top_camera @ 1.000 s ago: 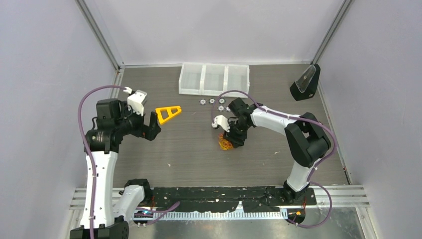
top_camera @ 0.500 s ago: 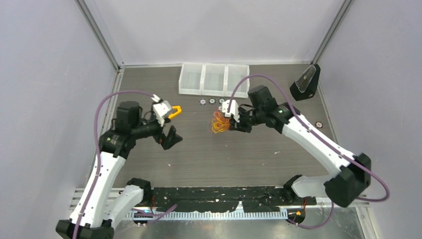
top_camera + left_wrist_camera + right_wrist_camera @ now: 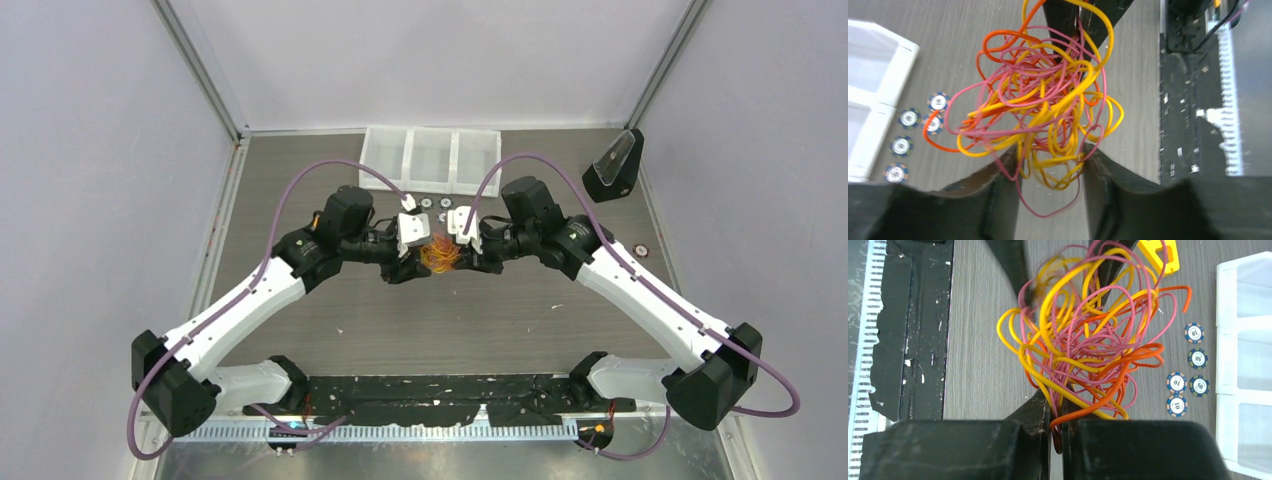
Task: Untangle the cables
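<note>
Sadly, the cables [image 3: 1038, 100] are all knotted, pinched in the shut right claw [image 3: 1057, 412], inside the half-open left claw [image 3: 1050, 155].

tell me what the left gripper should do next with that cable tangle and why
Probably close the left gripper on the loops between its fingers. The right gripper is shut on one end of the cable tangle and holds it, while the left's jaws stand open on either side of yellow and pink strands at the opposite end. A second grip would let the arms pull apart and loosen it.
</note>
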Controlling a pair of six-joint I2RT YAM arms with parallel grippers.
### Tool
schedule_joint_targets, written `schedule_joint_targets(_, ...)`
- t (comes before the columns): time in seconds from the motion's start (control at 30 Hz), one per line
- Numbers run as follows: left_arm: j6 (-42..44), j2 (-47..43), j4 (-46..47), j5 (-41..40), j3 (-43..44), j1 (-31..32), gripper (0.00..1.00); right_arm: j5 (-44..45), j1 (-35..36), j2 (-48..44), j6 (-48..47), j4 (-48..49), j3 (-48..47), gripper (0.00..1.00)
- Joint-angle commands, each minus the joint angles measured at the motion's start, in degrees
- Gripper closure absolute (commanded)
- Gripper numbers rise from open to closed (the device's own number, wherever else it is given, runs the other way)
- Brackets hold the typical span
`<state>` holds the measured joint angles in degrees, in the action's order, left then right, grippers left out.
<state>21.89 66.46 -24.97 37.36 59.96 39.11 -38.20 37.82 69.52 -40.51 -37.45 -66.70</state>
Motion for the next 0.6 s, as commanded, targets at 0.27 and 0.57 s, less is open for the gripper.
schedule_joint_targets(0.27, 5.9, -9.5, -12.8, 4.7, -2.3, -18.0, 1.0, 8.5, -10.6, -7.8, -0.8, -10.1, 3.5, 0.95)
schedule_joint_targets(0.57, 21.9, -11.8, -26.7, 7.8, -3.6, -50.0, 1.0, 8.3, -31.9, -11.1, -13.2, -21.9, 2.7, 0.95)
